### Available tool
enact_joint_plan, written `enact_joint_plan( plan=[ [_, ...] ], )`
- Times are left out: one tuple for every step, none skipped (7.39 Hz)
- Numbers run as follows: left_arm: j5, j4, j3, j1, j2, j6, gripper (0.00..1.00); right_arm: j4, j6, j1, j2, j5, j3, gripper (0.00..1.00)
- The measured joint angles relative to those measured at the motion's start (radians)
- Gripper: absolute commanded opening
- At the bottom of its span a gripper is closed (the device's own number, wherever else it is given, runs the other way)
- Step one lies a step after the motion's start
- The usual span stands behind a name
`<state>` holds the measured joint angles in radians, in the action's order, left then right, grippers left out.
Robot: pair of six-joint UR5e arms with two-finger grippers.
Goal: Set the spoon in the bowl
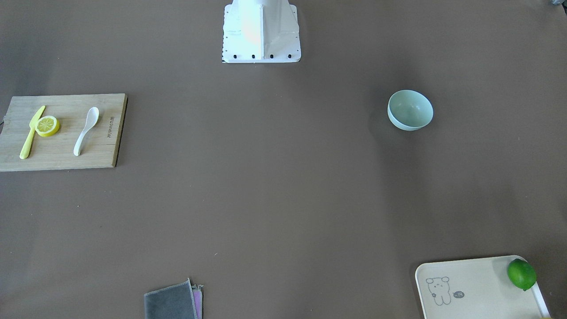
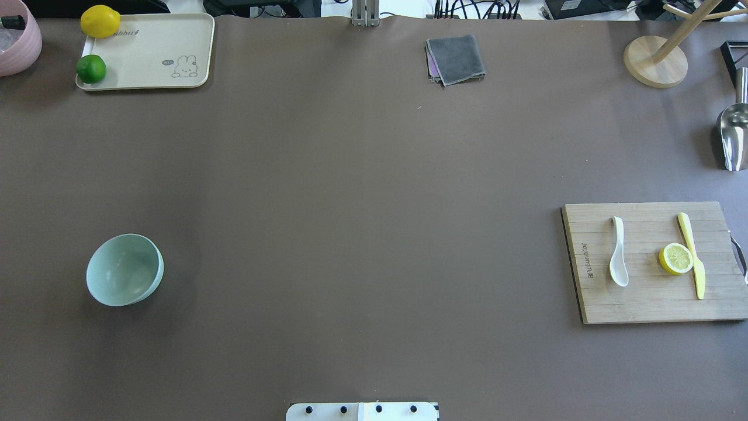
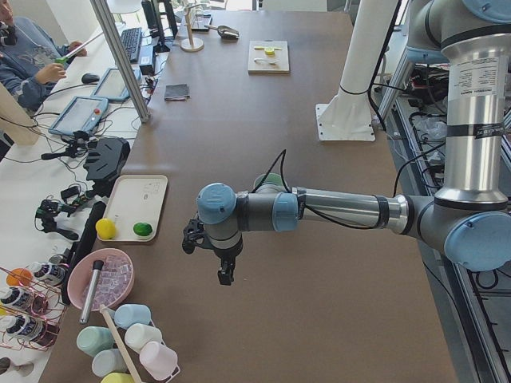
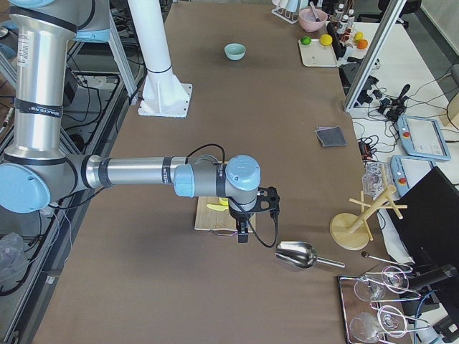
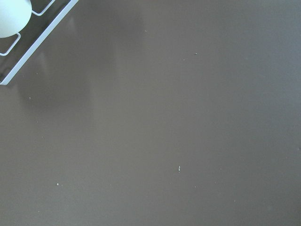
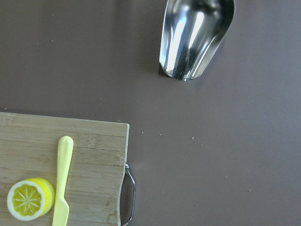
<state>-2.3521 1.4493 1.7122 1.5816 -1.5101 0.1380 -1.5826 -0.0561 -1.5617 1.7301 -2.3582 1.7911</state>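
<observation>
The white spoon (image 1: 86, 130) lies on a wooden cutting board (image 1: 66, 150) on the robot's right side, and also shows in the overhead view (image 2: 618, 251). The mint-green bowl (image 1: 409, 110) stands empty on the robot's left side (image 2: 124, 269). My left gripper (image 3: 226, 275) hangs beyond the bowl near the table's left end. My right gripper (image 4: 244, 233) hangs over the board's outer edge. Both show only in side views, so I cannot tell whether they are open or shut. The right wrist view does not show the spoon.
A yellow knife (image 2: 692, 254) and a lemon slice (image 2: 676, 258) lie on the board. A metal scoop (image 6: 195, 37) lies beyond the board. A tray (image 2: 158, 76) with a lime and a lemon, a grey cloth (image 2: 456, 58) and a wooden stand (image 2: 654, 61) sit along the far edge.
</observation>
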Motion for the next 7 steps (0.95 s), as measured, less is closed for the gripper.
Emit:
enact_joint_plan(
  plan=[
    [-0.001, 0.001, 0.008, -0.002, 0.0, 0.002, 0.99, 0.002, 0.001, 0.0, 0.002, -0.002, -0.001, 1.0],
    [0.0, 0.004, 0.021, -0.004, 0.002, 0.004, 0.99, 0.004, 0.002, 0.0, 0.004, -0.003, -0.001, 1.0],
    [0.001, 0.005, 0.027, -0.005, 0.004, 0.005, 0.99, 0.005, 0.003, 0.0, 0.004, -0.005, -0.001, 1.0],
    [0.002, 0.005, 0.03, -0.005, 0.006, 0.005, 0.99, 0.005, 0.004, 0.001, 0.004, -0.009, -0.002, 1.0],
    [0.001, 0.007, 0.033, -0.005, 0.006, 0.006, 0.99, 0.006, 0.005, 0.001, 0.003, -0.013, -0.003, 1.0],
    [0.001, 0.008, 0.035, -0.005, 0.007, 0.006, 0.98, 0.007, 0.008, 0.001, 0.003, -0.014, -0.004, 1.0],
    [0.001, 0.008, 0.037, -0.005, 0.007, 0.006, 0.99, 0.007, 0.009, 0.001, 0.002, -0.014, -0.004, 1.0]
  ],
)
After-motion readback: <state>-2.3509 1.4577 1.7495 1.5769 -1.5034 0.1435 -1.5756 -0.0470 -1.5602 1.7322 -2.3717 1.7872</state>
